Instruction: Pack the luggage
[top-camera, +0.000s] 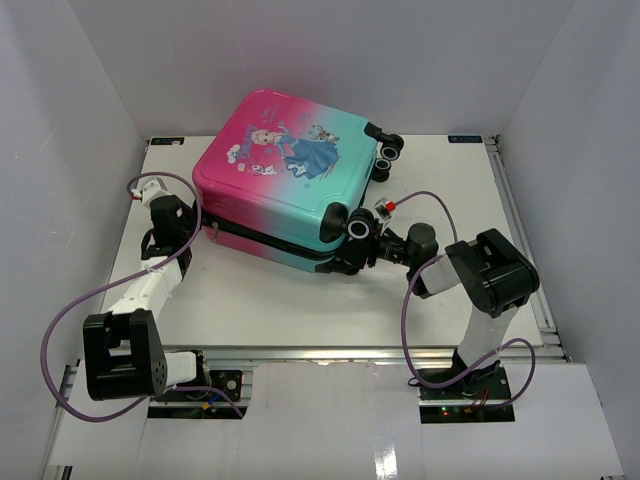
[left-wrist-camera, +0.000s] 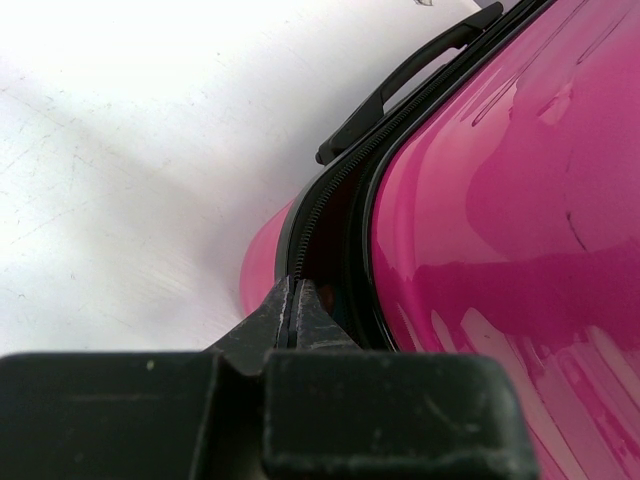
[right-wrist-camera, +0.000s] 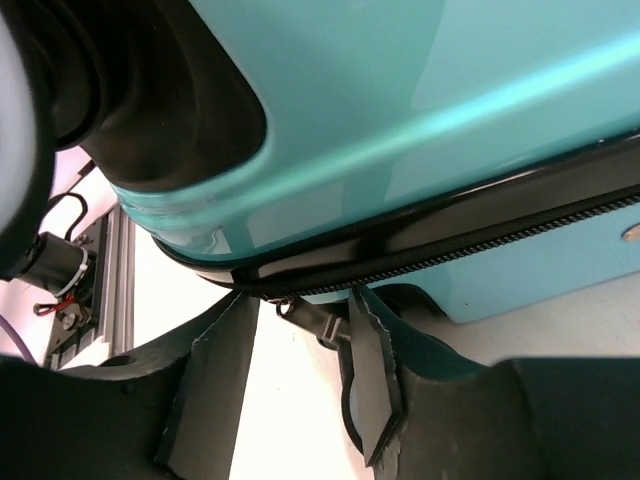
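The luggage lies flat on the white table, princess print up, pink side left, teal side right. My left gripper is at its pink front-left corner. In the left wrist view the gripper is shut, its tips against the zipper seam, which gapes a little there; nothing shows between the fingers. My right gripper is at the teal corner by a wheel. In the right wrist view it is open, with the dark zipper pull hanging between the fingers and touching the right one.
White walls close in the table on the left, back and right. An aluminium rail runs along the right edge. The luggage's black side handle faces left. Its second wheel pair is at the back right. Purple cables loop beside both arms.
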